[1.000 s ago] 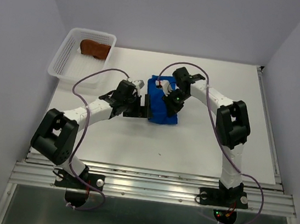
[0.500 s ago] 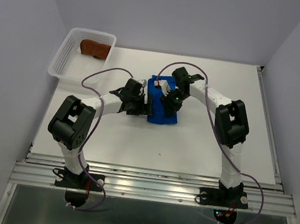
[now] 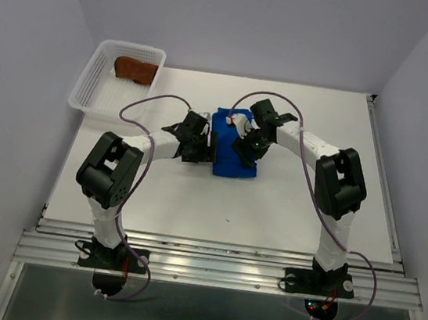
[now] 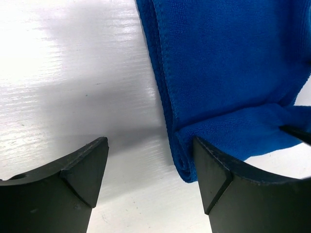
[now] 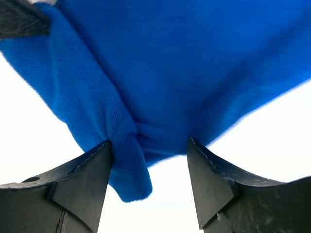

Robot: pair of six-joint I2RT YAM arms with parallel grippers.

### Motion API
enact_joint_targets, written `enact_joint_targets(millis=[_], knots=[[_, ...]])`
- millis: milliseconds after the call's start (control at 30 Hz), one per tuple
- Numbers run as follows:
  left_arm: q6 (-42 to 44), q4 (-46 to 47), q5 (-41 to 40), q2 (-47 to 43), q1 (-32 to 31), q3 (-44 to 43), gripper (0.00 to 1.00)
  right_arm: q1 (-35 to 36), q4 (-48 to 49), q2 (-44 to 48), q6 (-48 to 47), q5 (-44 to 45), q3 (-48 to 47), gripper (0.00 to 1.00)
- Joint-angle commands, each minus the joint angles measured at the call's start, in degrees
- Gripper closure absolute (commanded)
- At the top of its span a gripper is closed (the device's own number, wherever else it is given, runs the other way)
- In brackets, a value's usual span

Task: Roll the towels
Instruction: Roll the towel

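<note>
1. From the overhead camera, a blue towel [image 3: 228, 158] lies near the middle of the white table [image 3: 287, 205], folded into a thick narrow strip.
2. The left gripper [image 3: 207, 150] sits at the strip's left edge and the right gripper [image 3: 245, 147] is over its right side. From this height I cannot tell how far either is spread.
3. At the far left corner stands a white basket [image 3: 86, 74] with a brown towel [image 3: 135, 68] rolled up inside, well apart from the arms.
4. In the left wrist camera, the left gripper [image 4: 149, 145] is spread wide and low over the table [image 4: 73, 73], holding nothing.
5. The blue towel [image 4: 228, 63] fills the upper right. Its layered edge runs down to a corner just beside the right-hand finger [image 4: 214, 179].
6. In the right wrist camera, the right gripper [image 5: 149, 145] is also spread.
7. The blue towel [image 5: 184, 63] covers most of that picture, and a bunched fold of it hangs between the fingers, against the left-hand one [image 5: 80, 184]. The jaws are not pressed onto it.
</note>
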State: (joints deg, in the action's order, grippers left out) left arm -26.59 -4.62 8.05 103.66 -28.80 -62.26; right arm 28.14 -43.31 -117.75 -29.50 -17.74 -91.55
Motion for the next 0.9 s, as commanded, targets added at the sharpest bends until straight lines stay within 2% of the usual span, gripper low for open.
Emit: enact_joint_targets(millis=[0, 133, 300, 367, 433, 467, 533, 700, 867], knots=[[1.36, -4.43, -2.17, 1.81, -0.21, -0.32, 0.2, -1.07, 6.48, 5.77, 0.93, 6.05, 1.55, 0.3], [1.28, -4.17, -1.99, 2.51, -0.65, -0.67, 0.2, -1.07, 6.66, 8.84, -0.73, 1.66, 1.37, 0.24], [0.93, -3.99, -1.99, 2.87, -0.65, -0.76, 0.2, -1.07, 6.83, 12.11, -7.31, -5.81, 1.73, 0.23], [0.49, -5.3, -2.08, 3.66, -0.56, -1.98, 0.2, -1.07, 6.93, 10.19, -7.59, -5.99, -3.16, 0.22], [-0.04, -5.92, -2.34, 4.1, -0.56, -3.04, 0.2, -1.07, 3.77, 8.86, -12.33, -7.22, -6.96, 0.19], [-0.22, -6.1, -2.25, 4.53, -0.47, -3.39, 0.2, -1.07, 3.67, 8.94, -13.91, -7.49, -7.5, 0.21], [-0.65, -7.15, -2.6, 5.58, -0.21, -5.23, 0.2, -1.07, 5.41, 12.01, -20.67, -8.98, -4.97, 0.18], [-2.41, -8.12, -2.08, 5.42, -0.12, -6.38, 0.2, -1.07, 9.03, 18.95, -25.51, -13.19, 6.79, 0.16], [-3.64, -9.09, -1.29, 5.68, 0.06, -5.77, 0.21, -0.02, 11.58, 21.07, -29.29, -9.08, 15.51, 0.18]])
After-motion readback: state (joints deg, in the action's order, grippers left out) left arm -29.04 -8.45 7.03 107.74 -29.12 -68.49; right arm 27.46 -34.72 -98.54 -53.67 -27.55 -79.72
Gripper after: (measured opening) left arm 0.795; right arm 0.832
